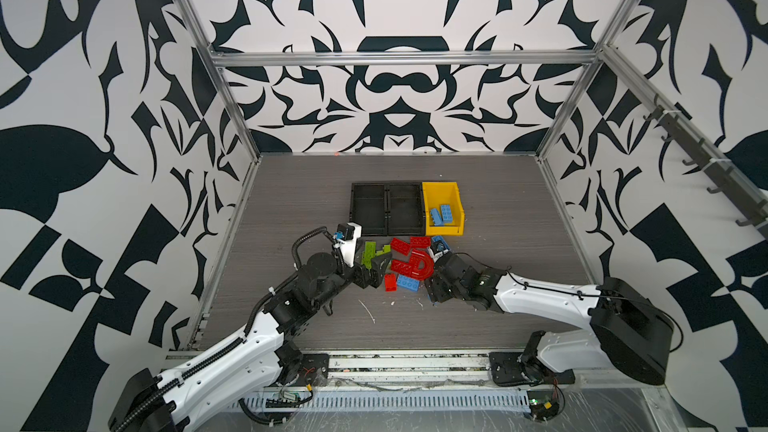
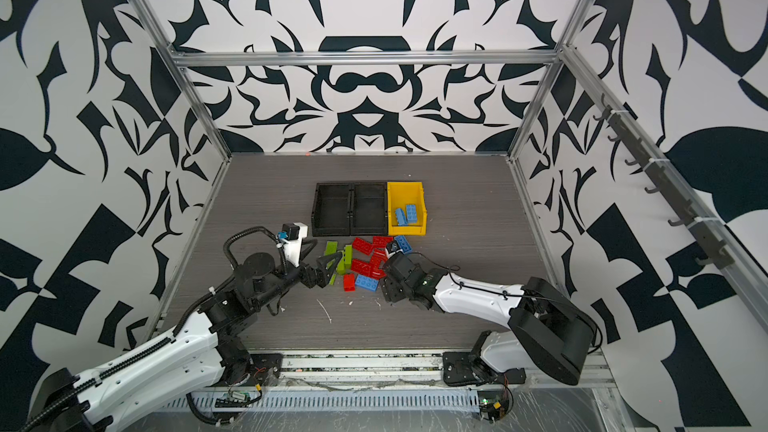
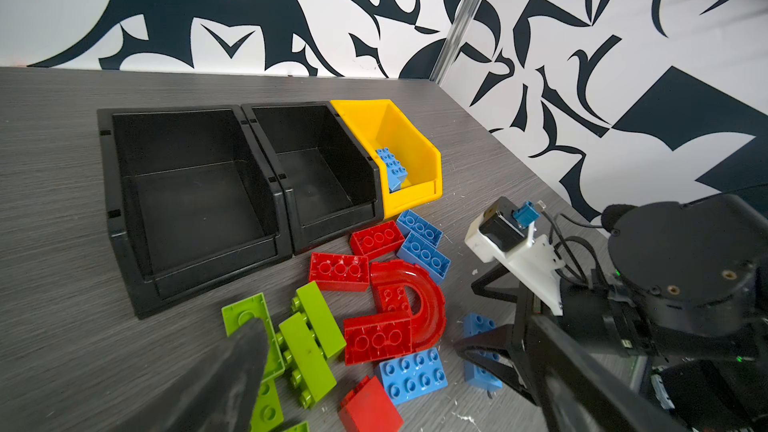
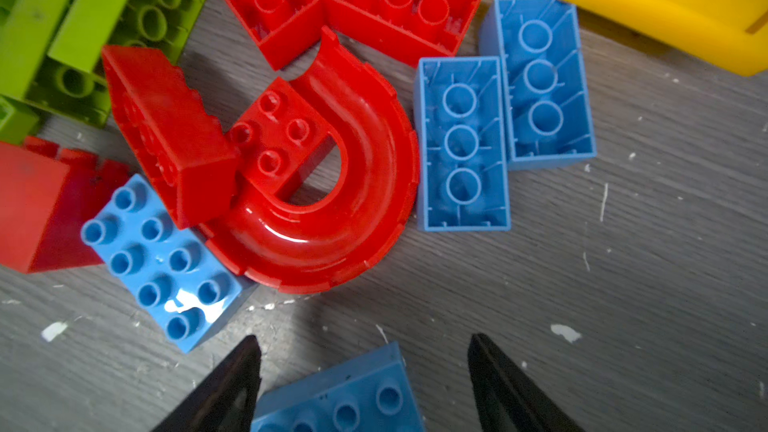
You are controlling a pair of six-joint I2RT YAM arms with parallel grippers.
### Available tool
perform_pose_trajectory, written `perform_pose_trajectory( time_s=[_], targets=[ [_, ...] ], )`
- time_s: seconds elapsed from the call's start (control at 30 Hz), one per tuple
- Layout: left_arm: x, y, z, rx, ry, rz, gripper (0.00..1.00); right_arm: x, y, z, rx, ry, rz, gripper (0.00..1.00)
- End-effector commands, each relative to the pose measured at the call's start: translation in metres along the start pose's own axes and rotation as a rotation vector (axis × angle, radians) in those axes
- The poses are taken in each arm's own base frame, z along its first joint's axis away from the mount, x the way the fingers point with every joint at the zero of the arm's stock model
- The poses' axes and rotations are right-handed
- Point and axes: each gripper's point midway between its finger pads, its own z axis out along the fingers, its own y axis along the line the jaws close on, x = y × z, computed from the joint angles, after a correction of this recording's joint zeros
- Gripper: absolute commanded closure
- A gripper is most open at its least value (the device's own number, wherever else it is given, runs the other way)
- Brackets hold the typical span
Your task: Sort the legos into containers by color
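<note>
Wide open across bare desk (image 1: 519, 222) right of yellow bin (image 1: 444, 229); jammed tight among legos (image 1: 401, 246) fronting black bins (image 1: 387, 205).

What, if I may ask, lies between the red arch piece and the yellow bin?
Two upturned light blue bricks, side by side, in the right wrist view.

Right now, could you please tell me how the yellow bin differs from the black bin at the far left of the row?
Colour: the yellow bin is bright yellow, while the far-left black bin is plain black.
Contents: the yellow bin holds two blue bricks; the far-left black bin is empty.
Place: the yellow bin ends the row on the right, and the far-left black bin ends it on the left.
Both are open-topped rectangular plastic bins in the same row.
</note>
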Motion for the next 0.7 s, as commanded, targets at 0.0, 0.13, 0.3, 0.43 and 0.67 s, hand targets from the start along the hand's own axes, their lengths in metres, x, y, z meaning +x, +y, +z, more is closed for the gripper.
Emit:
perform_pose_trajectory(
  time_s=[0.0,0.13,0.3,0.43,0.67],
  targets=[
    [-0.002,-0.001,-0.001,0.002,-0.007,0.002,0.00,0.003,0.000,0.000,-0.002,-0.010,0.004,0.18],
    [-0.001,-0.001,0.000,0.001,-0.003,0.002,0.00,0.010,0.000,0.004,-0.007,0.010,0.008,0.17],
    [0.001,0.000,0.001,-0.002,0.002,0.002,0.00,0.016,0.000,0.008,-0.004,0.026,0.007,0.13],
    [0.001,0.000,0.002,-0.003,0.004,0.002,0.00,0.022,0.008,0.010,-0.040,0.045,0.004,0.13],
    [0.002,0.000,0.003,-0.002,0.006,0.000,0.00,0.030,0.012,0.010,-0.037,0.057,0.025,0.12]
  ],
)
